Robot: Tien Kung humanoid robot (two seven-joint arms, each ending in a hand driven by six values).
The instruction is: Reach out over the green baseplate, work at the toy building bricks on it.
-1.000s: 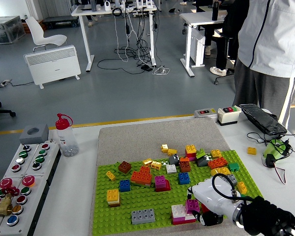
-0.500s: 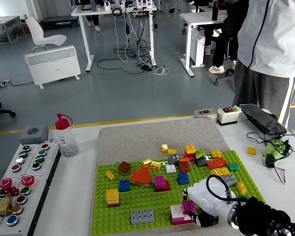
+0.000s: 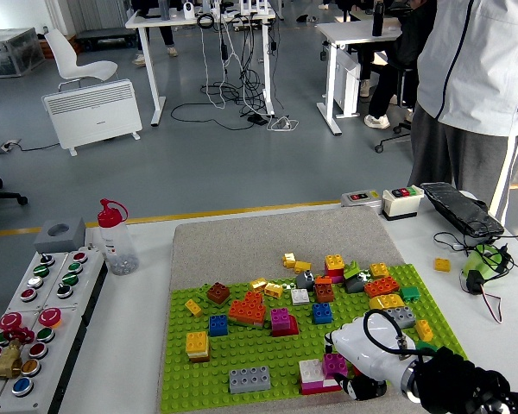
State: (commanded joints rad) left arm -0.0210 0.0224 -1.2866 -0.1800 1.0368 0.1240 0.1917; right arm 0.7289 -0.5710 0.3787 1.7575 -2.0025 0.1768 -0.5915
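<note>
White table (image 3: 129, 345) | right hand (image 3: 363, 358) low over green baseplate (image 3: 242, 349) | apparently pinching magenta brick (image 3: 335, 363)

White table (image 3: 129, 345) with a grey mat and scattered gear

A grey mat (image 3: 268, 237) lies mid-table with a green baseplate (image 3: 242, 354) on its near part; left of it stand a clear bottle with a red cap (image 3: 115, 237) and a panel of coloured buttons (image 3: 34, 319); at the right lie a small switch box (image 3: 402, 202), a black keyboard (image 3: 460, 210) and a loose yellow brick (image 3: 442, 265)
</note>
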